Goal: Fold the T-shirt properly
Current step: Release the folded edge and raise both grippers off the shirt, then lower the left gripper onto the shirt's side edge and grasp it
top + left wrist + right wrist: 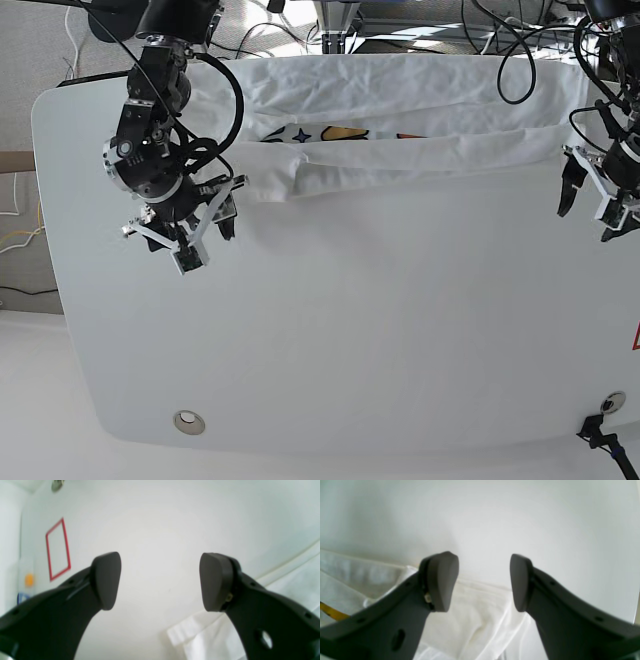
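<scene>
Dark curved fingers (107, 580) of the left gripper (160, 581) stand spread and empty; the white cotton T-shirt (287, 587) with its bubble-letter print lies right of them, a red taped rectangle (58, 548) to their left.

From the right wrist, the right gripper (483, 582) gapes too, holding nothing, soft crumpled cloth just below its fingers.

From the base view, the shirt lies folded along the white table (350, 350)'s far edge. Light and limp, it probably wants pinching at hem corners; dangling black cables (225, 95) crowd the right arm.
</scene>
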Controlling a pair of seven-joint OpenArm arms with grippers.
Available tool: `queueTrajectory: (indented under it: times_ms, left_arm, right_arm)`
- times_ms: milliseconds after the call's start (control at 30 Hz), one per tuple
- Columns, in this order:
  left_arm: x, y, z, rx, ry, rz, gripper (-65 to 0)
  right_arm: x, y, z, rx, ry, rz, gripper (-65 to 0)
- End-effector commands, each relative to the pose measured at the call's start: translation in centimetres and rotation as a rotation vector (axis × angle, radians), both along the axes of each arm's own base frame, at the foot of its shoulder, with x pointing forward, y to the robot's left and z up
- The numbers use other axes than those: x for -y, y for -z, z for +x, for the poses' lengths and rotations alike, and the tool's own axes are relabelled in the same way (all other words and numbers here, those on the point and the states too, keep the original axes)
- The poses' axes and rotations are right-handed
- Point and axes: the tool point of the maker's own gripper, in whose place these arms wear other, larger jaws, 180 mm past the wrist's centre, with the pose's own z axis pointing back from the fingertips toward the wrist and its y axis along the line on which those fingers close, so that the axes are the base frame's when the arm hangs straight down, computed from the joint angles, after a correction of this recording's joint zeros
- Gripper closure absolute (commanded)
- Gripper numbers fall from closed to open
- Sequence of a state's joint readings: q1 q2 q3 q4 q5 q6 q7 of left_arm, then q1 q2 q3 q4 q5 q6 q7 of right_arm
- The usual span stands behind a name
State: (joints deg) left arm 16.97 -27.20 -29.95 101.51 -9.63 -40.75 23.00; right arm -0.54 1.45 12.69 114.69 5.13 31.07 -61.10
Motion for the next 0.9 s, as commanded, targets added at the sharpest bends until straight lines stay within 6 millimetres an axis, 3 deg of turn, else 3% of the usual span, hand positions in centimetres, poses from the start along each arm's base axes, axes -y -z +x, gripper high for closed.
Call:
queueTrajectory:
  times_ms: [0, 133, 233, 367, 400, 467, 567, 667, 700, 867]
  left_arm:
    - [-0.2, -0.9, -0.2, -0.007, -0.005, 0.010, -46.8]
    - [1.9, -1.4, -0.6, 0.005, 0.004, -0.063, -46.8]
    - [3.5, 0.2, -2.1, -0.027, 0.002, -0.106, -46.8]
    - [5.4, 3.1, -4.1, -0.107, 0.012, -0.148, -46.6]
    - [5.4, 4.0, -5.0, -0.142, 0.010, -0.134, -46.6]
    - [6.3, 5.8, -6.1, -0.191, 0.009, -0.143, -45.8]
    - [6.5, 7.4, -6.9, -0.233, -0.011, -0.148, -28.6]
    - [6.1, 8.4, -7.4, -0.261, -0.030, -0.151, -3.8]
    - [6.0, 8.6, -7.4, -0.266, -0.033, -0.153, 0.0]
    - [5.3, 11.2, -8.4, -0.339, -0.063, -0.180, 0.0]
  right_arm:
    - [-0.8, -1.2, 0.4, 0.043, -0.010, 0.044, -34.7]
    - [-3.3, -0.1, -1.5, 0.029, -0.082, 0.140, -34.7]
    - [-4.9, 1.6, -3.5, -0.015, -0.116, 0.170, -34.7]
    - [-5.0, 3.3, -5.7, -0.076, -0.112, 0.182, -33.9]
    - [-4.9, 3.6, -6.1, -0.088, -0.109, 0.179, -31.3]
    - [-4.7, 4.1, -6.7, -0.107, -0.106, 0.175, -20.1]
    - [-4.6, 4.7, -7.2, -0.127, -0.104, 0.175, 0.0]
    - [-4.6, 5.5, -7.4, -0.152, -0.101, 0.180, 0.0]
    - [-4.6, 5.8, -7.5, -0.160, -0.100, 0.180, 0.0]
    - [-4.6, 7.8, -8.1, -0.222, -0.091, 0.196, 0.0]
